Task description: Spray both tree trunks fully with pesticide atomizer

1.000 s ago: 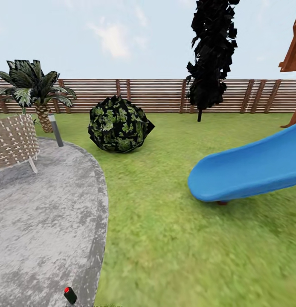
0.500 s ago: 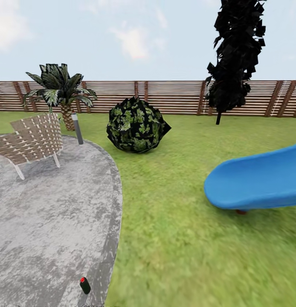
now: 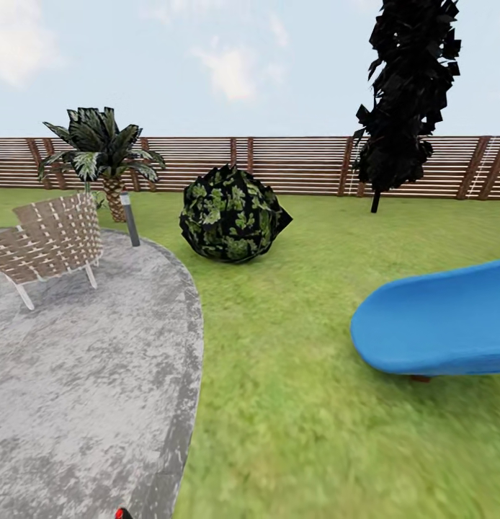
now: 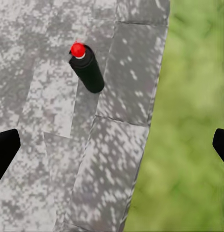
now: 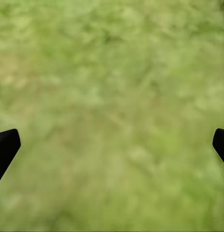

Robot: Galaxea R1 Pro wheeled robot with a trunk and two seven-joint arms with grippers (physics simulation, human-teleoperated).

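Atomizer: the pesticide atomizer (image 4: 86,68), a black can with a red cap, stands upright on the grey paved patch (image 3: 77,375), close to where the paving meets the lawn (image 3: 293,404); in your head view just its red tip peeks in at the lower edge (image 3: 122,513).
Left tool: the left tool (image 4: 112,145) hangs above the paving with its jaws spread wide, nothing between them; the can sits ahead of the gap, toward one finger (image 4: 5,150).
Right tool: the right tool (image 5: 112,145) is also spread apart and empty, over bare grass.
Step in hand: closing in on the can for the pickup, not yet a grasp.
How to do it well: bring the can to the middle of the left jaws, keep the fingers on either side of its round body, then lower slowly; a standing can on hard paving will probably tip over if nudged.
Surroundings: woven chair (image 3: 52,241), dark bush (image 3: 232,214), blue slide (image 3: 437,324), fence (image 3: 293,166).
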